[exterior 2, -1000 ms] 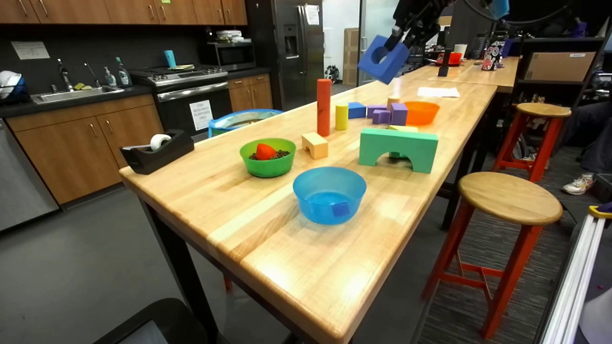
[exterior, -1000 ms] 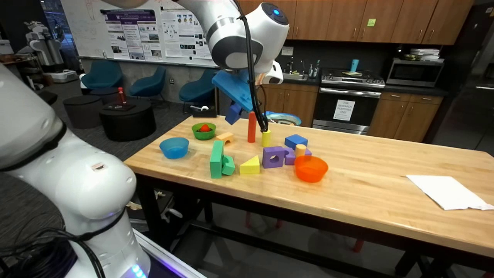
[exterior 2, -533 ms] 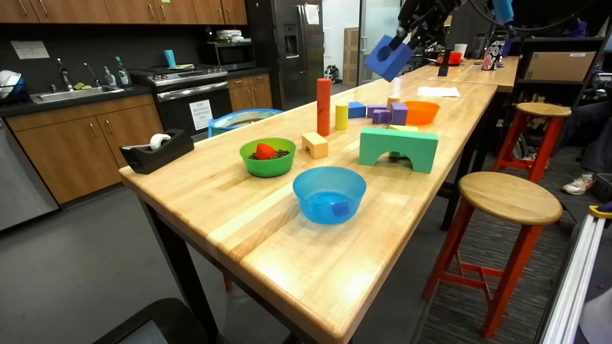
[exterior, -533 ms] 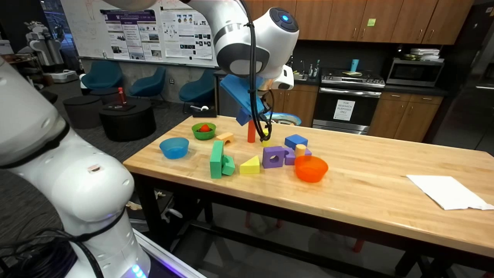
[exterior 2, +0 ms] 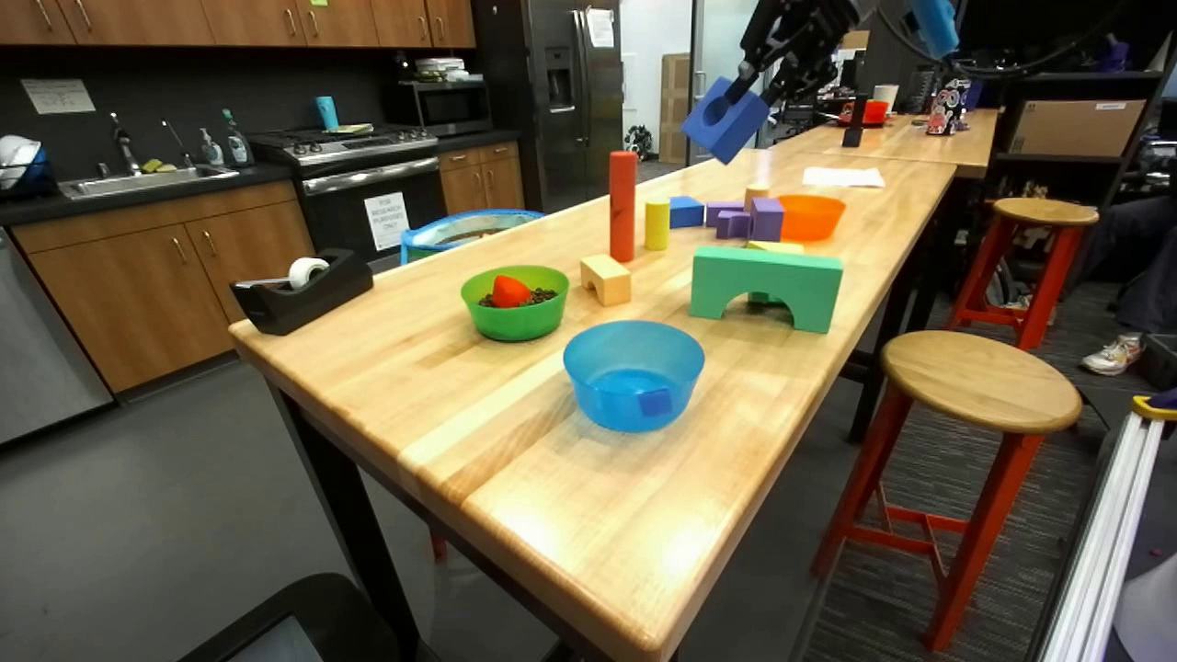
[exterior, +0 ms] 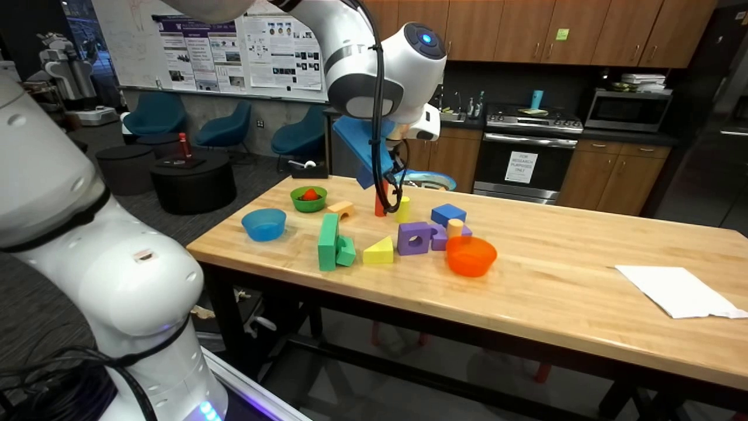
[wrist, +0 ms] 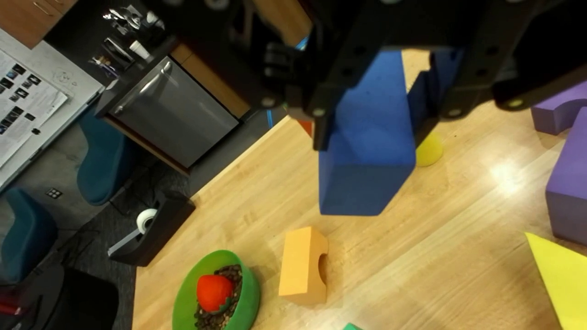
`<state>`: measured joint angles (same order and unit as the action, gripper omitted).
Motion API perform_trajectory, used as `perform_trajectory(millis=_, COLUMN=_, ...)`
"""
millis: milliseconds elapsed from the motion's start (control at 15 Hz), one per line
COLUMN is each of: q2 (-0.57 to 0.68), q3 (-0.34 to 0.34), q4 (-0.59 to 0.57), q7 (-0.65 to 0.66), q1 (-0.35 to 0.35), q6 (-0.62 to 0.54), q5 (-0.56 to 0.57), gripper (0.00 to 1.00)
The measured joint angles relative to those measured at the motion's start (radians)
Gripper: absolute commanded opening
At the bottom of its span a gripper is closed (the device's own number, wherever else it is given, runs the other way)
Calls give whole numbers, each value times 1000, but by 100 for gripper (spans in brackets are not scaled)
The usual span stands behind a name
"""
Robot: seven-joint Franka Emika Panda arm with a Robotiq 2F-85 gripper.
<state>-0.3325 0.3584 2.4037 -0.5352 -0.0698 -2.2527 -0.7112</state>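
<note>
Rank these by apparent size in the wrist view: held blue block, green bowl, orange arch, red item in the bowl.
1. Blue block, nearest in view
2. Green bowl, cut off below
3. Orange arch
4. Red item

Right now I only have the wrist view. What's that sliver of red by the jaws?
Observer: A tall red cylinder, upright on the table.
Operator: Any hole in what the jaws hold?
Observer: Yes. An exterior view shows a round hole in one face of the blue block.
Operator: Any bowls on this table besides the green bowl?
Observer: Two, in both exterior views: a blue bowl and an orange bowl.
</note>
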Motion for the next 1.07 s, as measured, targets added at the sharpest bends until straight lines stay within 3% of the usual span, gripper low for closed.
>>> perform_trajectory(millis=467, q2=64, q3=-7, q4=-30, q7=76, q1=-17, q6=26, q5=-80, gripper=15)
perform_trajectory(millis=533, q2=72, q3=-7, q4=-34, q7=87, q1=-23, q6=34, q5=-85, gripper=47)
perform_trajectory(millis=600, q2=80, q3=-7, q4=-39, q7=98, q1=-28, q6=41, q5=-86, gripper=66)
perform_trajectory(millis=933, q2=112, q3=-21, q4=-56, q7=163, q1=-49, q6=51, q5=-86, gripper=95)
perform_trajectory(millis=1067, q2=116, q3=-30, q4=-62, q7=179, q1=-54, q6=50, q5=-86, gripper=100)
